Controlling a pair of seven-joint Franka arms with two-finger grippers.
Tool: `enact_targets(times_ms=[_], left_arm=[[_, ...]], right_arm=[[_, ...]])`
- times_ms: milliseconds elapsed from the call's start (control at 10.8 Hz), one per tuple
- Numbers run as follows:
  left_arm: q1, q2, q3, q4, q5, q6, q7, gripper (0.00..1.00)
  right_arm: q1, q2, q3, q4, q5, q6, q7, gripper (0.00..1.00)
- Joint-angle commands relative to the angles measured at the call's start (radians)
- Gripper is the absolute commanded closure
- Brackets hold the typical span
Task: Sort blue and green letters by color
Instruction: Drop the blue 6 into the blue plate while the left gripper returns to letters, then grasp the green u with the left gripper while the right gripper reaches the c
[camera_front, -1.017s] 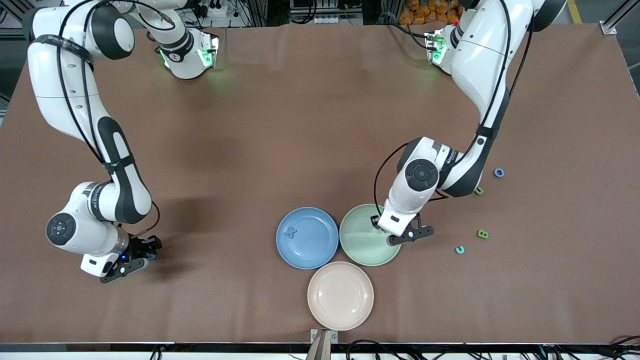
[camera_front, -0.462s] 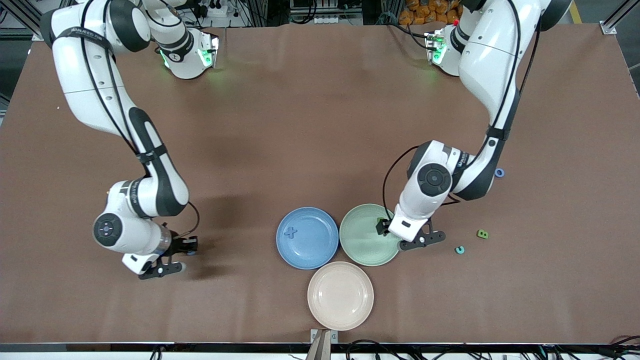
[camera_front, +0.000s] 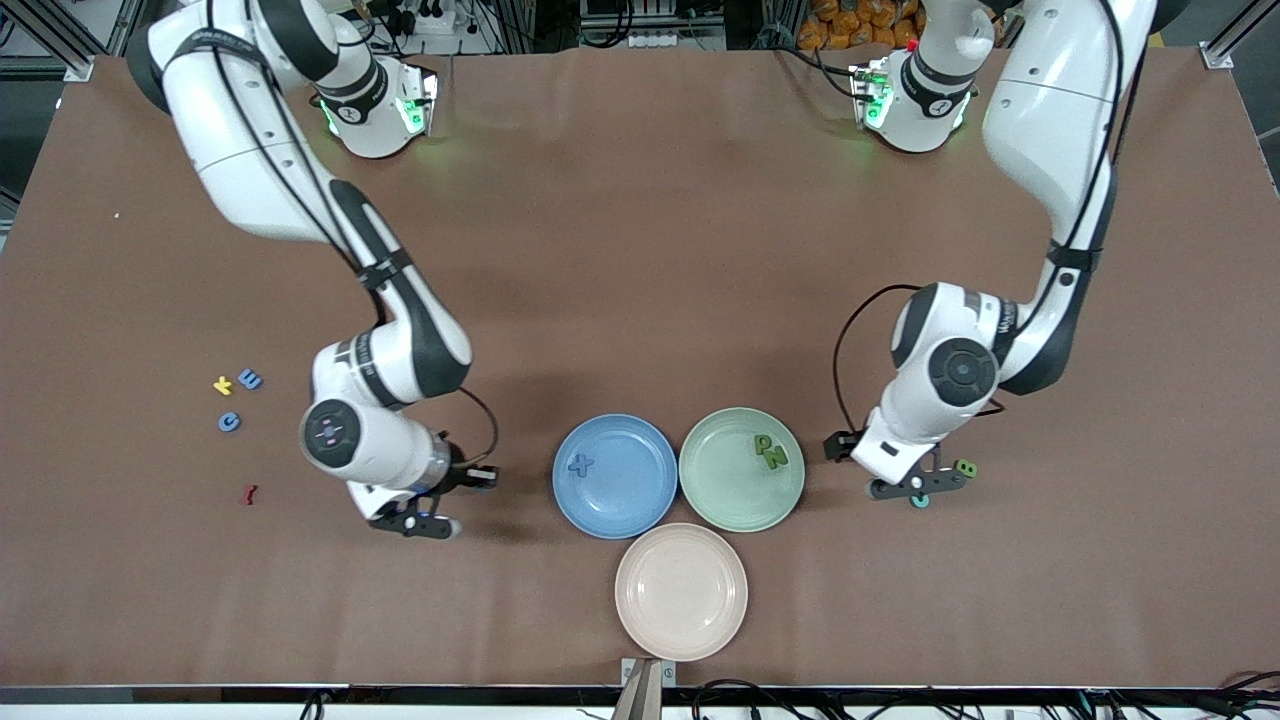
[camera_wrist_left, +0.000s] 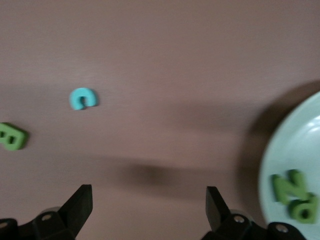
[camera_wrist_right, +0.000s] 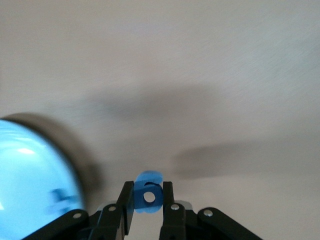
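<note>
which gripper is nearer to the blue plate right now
Right. The right gripper, shut on a blue letter, is just off the blue plate toward the right arm's end; the open left gripper is past the green plate.

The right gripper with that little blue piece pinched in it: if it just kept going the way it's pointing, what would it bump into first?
The right gripper, shut on a blue letter, points down at bare table, so probably the tabletop first. The blue plate lies just to the side; depth is unclear.
</note>
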Motion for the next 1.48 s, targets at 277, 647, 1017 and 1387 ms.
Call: enact_targets(times_ms=[277, 647, 1017, 1387], left_arm=[[0.207, -0.135, -0.027, -0.266, 0.191, 0.071, 0.102, 0.0], [0.305, -0.174, -0.041, -0.363, 0.187, 0.127, 0.131, 0.0], [0.41, -0.209, -0.162, -0.459, 0.178, 0.209, 0.145, 0.0], [0.468, -0.217, -0.193, -0.557, 0.181, 0.345, 0.178, 0.0]], right_arm=[[0.163, 0.028, 0.003, 0.055, 0.031, 0.237, 0.601, 1.0], [0.192, 0.049, 0.003, 0.055, 0.029, 0.374, 0.7, 1.0], [0.2, 0.052, -0.003, 0.046, 0.011, 0.376, 0.68, 0.0], [0.113, 0.022, -0.008, -0.051, -0.058, 0.336, 0.459, 0.0]])
